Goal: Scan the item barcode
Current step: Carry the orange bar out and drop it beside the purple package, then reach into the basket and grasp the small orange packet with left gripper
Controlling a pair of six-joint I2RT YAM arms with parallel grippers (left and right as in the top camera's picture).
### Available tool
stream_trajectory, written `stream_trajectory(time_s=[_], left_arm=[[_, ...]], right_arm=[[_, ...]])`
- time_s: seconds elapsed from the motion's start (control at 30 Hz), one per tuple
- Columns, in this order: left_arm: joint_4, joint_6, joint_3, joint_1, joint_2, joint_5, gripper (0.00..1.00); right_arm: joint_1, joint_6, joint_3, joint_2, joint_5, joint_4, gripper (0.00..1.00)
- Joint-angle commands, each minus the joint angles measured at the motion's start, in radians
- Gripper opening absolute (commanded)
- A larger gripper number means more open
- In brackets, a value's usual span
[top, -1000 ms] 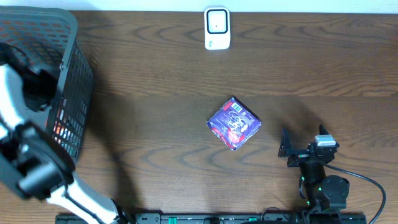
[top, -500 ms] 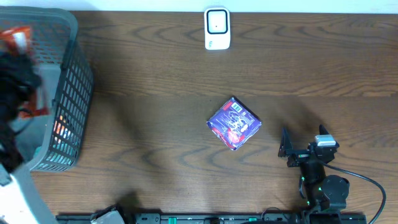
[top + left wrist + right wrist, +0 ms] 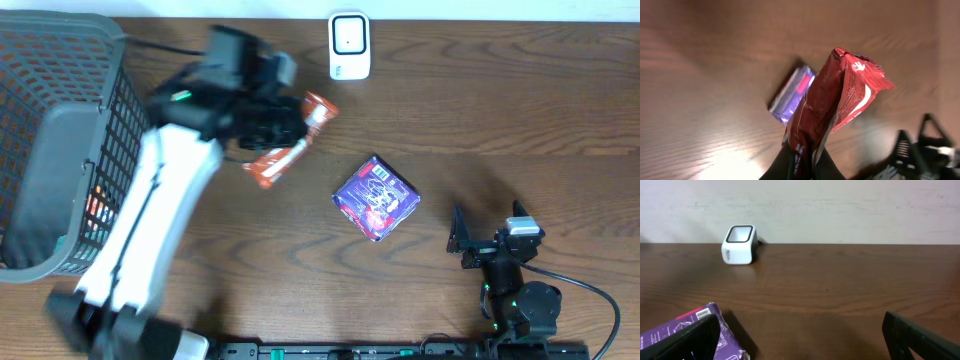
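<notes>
My left gripper [image 3: 272,128] is shut on a red snack packet [image 3: 292,150] and holds it above the table, left of centre. In the left wrist view the packet [image 3: 837,97] sticks up from between the closed fingers [image 3: 785,162], its crimped end on top. Below it a purple packet [image 3: 376,198] lies flat on the wood, a barcode label on its top face, also visible as a purple packet [image 3: 792,93] past the red one. The white scanner [image 3: 349,45] stands at the table's far edge. My right gripper [image 3: 487,228] rests open at the near right, nothing between its fingers.
A dark mesh basket [image 3: 125,150] stands at the far left with more items inside. The right wrist view shows the scanner [image 3: 739,245] against the wall and the purple packet's corner [image 3: 685,330] beside its left finger.
The left arm has swung out of the basket and to the right, carrying the red packet over the table toward the scanner side. The right arm and purple packet stayed put.
</notes>
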Motion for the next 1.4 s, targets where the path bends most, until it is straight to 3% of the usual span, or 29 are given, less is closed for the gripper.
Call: stream_trajectory(time_s=[0.0, 0.03, 0.07, 0.13, 0.17, 0.27, 0.37, 0.6, 0.63, 0.77, 0.9, 0.97, 1.1, 1.37], left_arm=[[0.038, 0.017, -0.003, -0.074, 0.143, -0.047, 0.07], [0.053, 0.017, -0.003, -0.087, 0.179, -0.046, 0.08], [0.069, 0.017, -0.003, -0.102, 0.223, -0.046, 0.14], [0.092, 0.017, -0.003, -0.123, 0.301, -0.046, 0.47], [0.096, 0.017, -0.003, -0.127, 0.326, -0.048, 0.56], [0.098, 0.017, -0.002, -0.113, 0.375, -0.051, 0.65], [0.036, 0.017, 0.038, -0.060, 0.341, -0.050, 0.72], [-0.080, 0.089, 0.193, 0.139, 0.132, -0.054, 0.74], [-0.079, 0.089, 0.200, 0.167, 0.104, -0.055, 0.79], [-0.077, 0.089, 0.205, 0.385, -0.078, -0.054, 0.83], [-0.111, 0.089, 0.205, 0.711, -0.214, -0.066, 0.85], [-0.146, 0.077, 0.205, 0.849, -0.230, -0.145, 0.91], [-0.171, -0.043, 0.169, 0.981, -0.212, -0.358, 0.98], [-0.134, -0.133, 0.002, 1.011, -0.032, -0.455, 0.99]], right_arm=[[0.002, 0.010, -0.001, 0.000, 0.002, -0.004, 0.99], [0.002, 0.010, -0.001, 0.000, 0.002, -0.004, 0.99], [0.002, 0.010, -0.001, 0.000, 0.002, -0.004, 0.99], [0.002, 0.010, -0.001, 0.000, 0.002, -0.004, 0.99], [0.002, 0.010, -0.001, 0.000, 0.002, -0.004, 0.99], [0.002, 0.010, -0.001, 0.000, 0.002, -0.004, 0.99], [0.002, 0.010, -0.001, 0.000, 0.002, -0.004, 0.99], [0.002, 0.010, -0.001, 0.000, 0.002, -0.004, 0.99], [0.002, 0.010, -0.001, 0.000, 0.002, -0.004, 0.99], [0.002, 0.010, -0.001, 0.000, 0.002, -0.004, 0.99], [0.002, 0.010, -0.001, 0.000, 0.001, -0.004, 0.99], [0.002, 0.010, -0.001, 0.000, 0.002, -0.004, 0.99], [0.002, 0.010, -0.001, 0.000, 0.002, -0.004, 0.99], [0.002, 0.010, -0.001, 0.000, 0.002, -0.004, 0.99]])
